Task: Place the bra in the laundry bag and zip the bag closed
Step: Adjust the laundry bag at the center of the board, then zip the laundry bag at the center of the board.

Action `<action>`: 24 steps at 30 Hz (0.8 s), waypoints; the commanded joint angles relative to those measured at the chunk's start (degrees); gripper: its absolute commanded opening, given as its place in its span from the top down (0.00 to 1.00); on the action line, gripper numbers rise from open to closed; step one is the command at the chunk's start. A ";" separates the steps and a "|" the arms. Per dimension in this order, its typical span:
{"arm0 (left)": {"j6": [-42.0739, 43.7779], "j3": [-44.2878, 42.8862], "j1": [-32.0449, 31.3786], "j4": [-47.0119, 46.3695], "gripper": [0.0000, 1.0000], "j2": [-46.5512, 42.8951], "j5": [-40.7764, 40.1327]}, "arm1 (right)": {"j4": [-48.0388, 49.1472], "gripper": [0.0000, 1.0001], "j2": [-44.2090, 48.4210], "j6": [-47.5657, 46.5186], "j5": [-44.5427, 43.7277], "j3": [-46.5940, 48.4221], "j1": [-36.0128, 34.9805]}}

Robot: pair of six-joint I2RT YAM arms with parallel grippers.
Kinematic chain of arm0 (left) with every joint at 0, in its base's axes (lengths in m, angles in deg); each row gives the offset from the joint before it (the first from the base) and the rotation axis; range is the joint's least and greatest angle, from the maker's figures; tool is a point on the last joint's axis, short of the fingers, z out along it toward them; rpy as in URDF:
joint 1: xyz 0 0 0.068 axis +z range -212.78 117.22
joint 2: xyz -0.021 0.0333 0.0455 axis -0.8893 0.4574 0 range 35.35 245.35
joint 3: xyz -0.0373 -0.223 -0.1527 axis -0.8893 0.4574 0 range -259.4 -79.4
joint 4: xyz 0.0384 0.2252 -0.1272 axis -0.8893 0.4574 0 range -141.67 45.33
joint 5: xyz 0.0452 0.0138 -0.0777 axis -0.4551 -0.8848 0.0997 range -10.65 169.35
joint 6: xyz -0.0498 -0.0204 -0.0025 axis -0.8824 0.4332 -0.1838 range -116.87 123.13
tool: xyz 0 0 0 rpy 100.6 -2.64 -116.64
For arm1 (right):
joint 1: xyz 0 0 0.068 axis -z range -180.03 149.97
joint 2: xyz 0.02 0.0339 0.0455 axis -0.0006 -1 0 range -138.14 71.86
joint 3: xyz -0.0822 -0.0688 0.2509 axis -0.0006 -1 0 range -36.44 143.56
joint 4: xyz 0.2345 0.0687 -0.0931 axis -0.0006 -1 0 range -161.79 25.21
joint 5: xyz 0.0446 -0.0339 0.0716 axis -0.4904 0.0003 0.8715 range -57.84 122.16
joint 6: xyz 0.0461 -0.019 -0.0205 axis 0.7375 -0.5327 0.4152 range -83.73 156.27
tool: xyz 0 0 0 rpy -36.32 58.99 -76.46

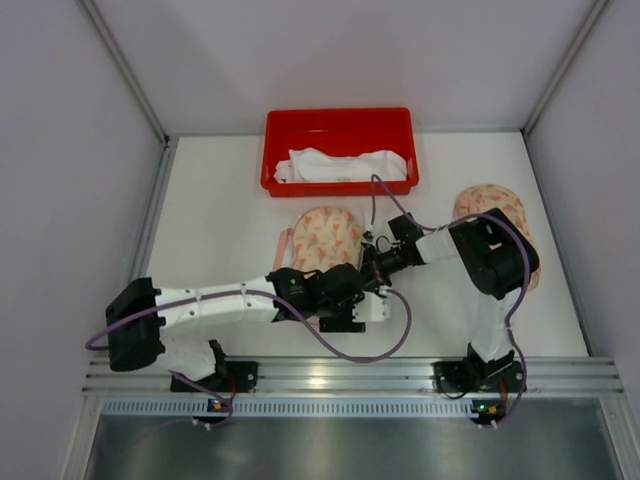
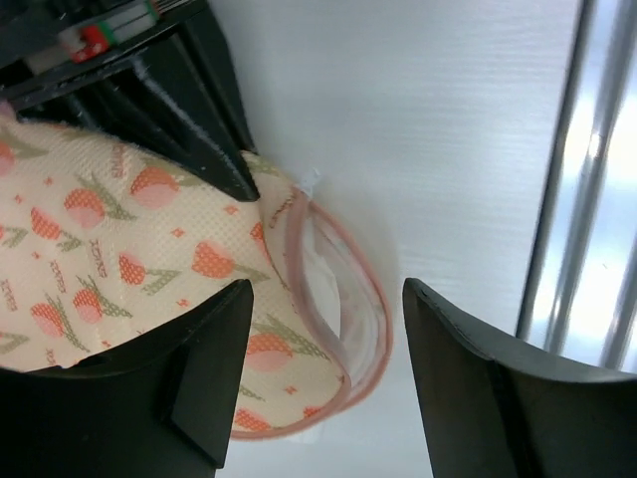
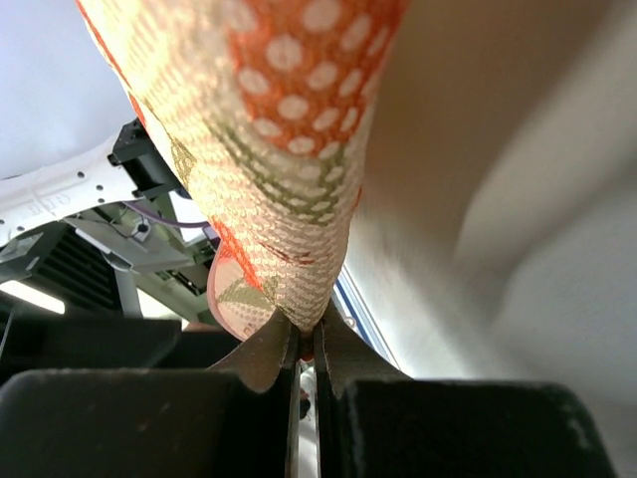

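Bra [image 1: 345, 165], white, lies in the red bin [image 1: 340, 120] with its long axis left-right, probably soft, light and limp, best pinched mid-band; bag [image 1: 325, 235] sits on the tabletop [image 1: 220, 250] just in front, right gripper [image 3: 304, 344] clamped on its fabric edge, left gripper [image 2: 326, 299] open at its pink rim.

Bright, even light.
Glare on the near rail [image 1: 330, 378]; right wrist view blurs at its right; shadows soft.
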 commanded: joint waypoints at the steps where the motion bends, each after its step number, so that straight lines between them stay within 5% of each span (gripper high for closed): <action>1: 7.65 -9.59 -3.48 9.62 0.33 3.57 7.23 | -2.89 1.00 -0.07 -1.44 0.88 1.32 -0.81; 14: 18.22 -50.97 -11.59 44.51 0.36 42.51 -3.58 | -6.67 1.00 -0.42 -4.26 -0.70 2.46 -0.81; 24: 20.06 -57.33 -11.06 50.68 0.36 54.21 -13.34 | -6.40 1.00 -0.16 -4.78 -1.05 2.02 -0.90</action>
